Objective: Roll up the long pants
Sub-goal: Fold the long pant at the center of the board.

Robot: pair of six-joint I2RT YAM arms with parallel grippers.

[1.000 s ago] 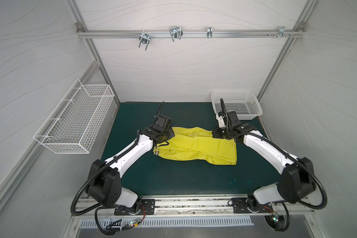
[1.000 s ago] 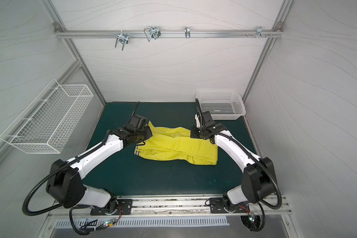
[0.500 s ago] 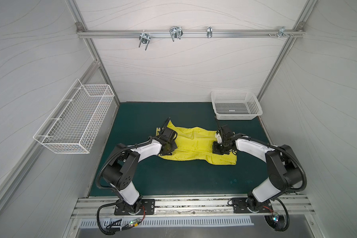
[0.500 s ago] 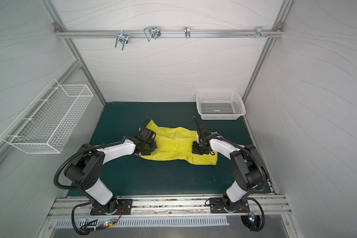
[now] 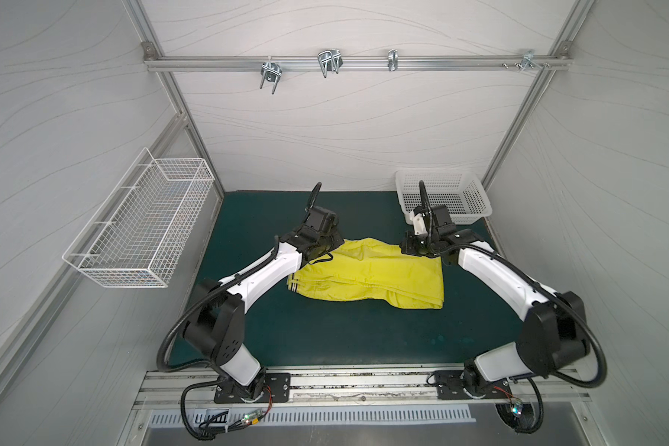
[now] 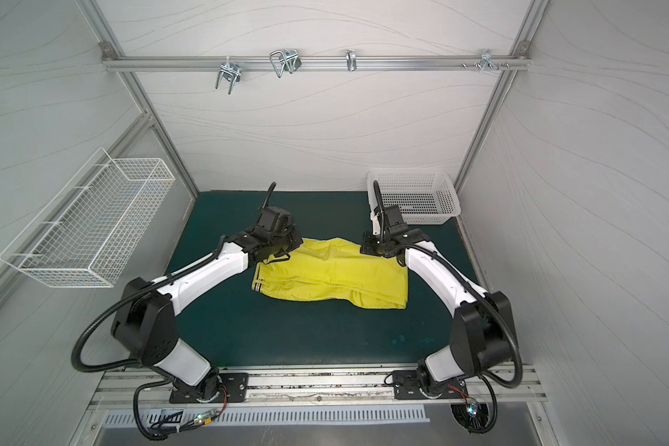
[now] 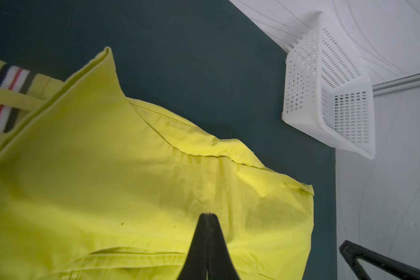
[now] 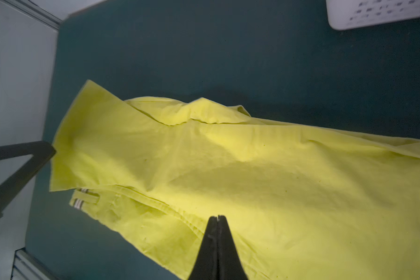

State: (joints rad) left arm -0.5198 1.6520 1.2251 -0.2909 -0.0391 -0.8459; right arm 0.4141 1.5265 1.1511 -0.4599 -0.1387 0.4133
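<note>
Both arms are back up over the far edge of the pants [image 5: 364,274]. Half a second ago they were low on the fabric. Left end effector [image 7: 207,214] and right end effector [image 8: 218,216] are pressed together, pinching nothing. Pants lie mid-counter [image 5: 325,340], folded flat, waistband to my left, outline unchanged. I reckon no roll has started; redo the pass.

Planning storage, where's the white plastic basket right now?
In both top views, the basket sits in the table's far right corner, just beyond the right arm.
</note>
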